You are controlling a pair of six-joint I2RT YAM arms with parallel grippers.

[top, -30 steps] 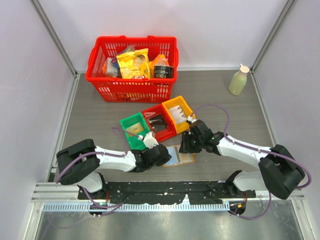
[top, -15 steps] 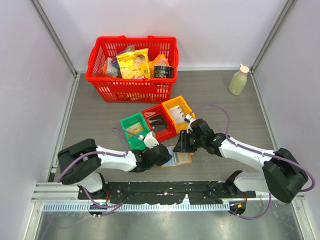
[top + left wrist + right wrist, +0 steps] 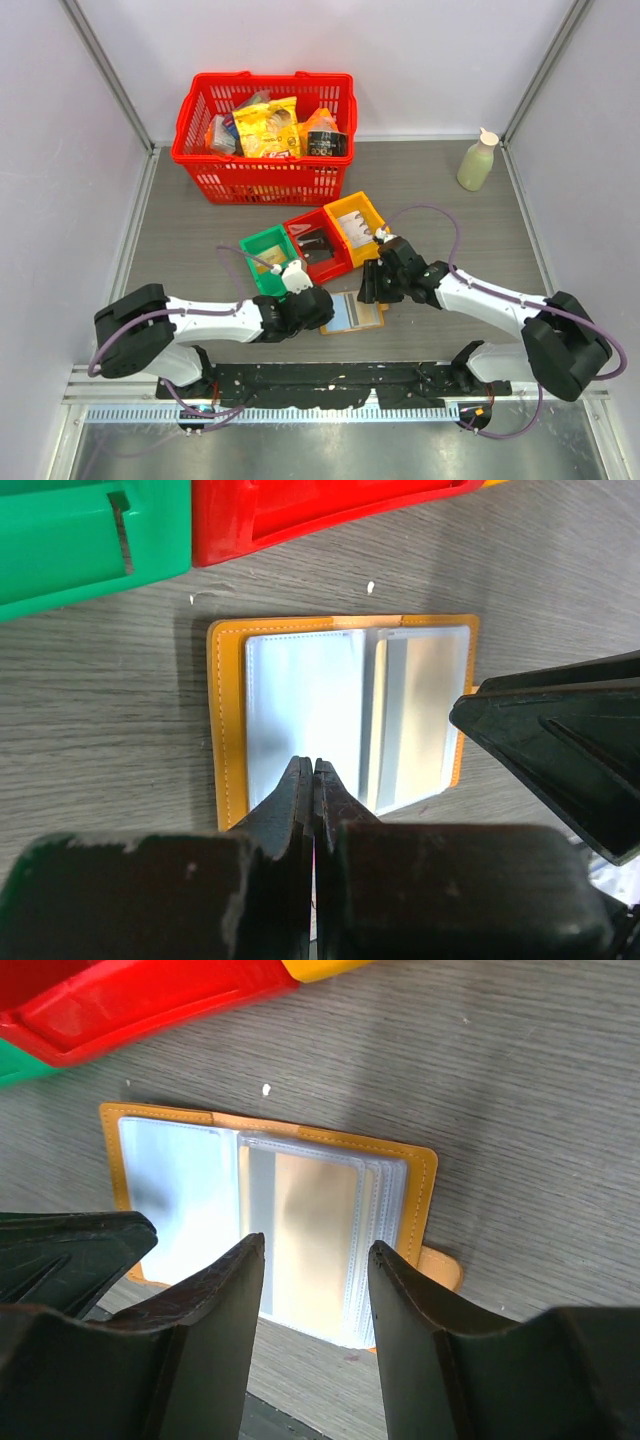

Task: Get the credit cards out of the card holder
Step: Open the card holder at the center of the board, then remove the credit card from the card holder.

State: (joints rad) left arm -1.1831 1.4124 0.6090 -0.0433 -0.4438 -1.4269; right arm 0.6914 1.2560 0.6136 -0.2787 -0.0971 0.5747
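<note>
One card holder (image 3: 180, 1180) tab (image 3: 441, 1268) shows at right wrist, not left.

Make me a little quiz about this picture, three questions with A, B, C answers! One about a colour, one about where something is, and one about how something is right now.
1. What colour is the big basket?
A blue
B red
C green

2. Where is the card holder?
A in the basket
B held up in the air
C on the table, next to the small bins

3. How is the left gripper?
A shut
B wide open
C holding a card

Answers:
1 B: its walls and handles are red.
2 C: it lies spread open on the grey wood top, close to the row of bins.
3 A: its two fingers press together with no gap and nothing between them.
</note>
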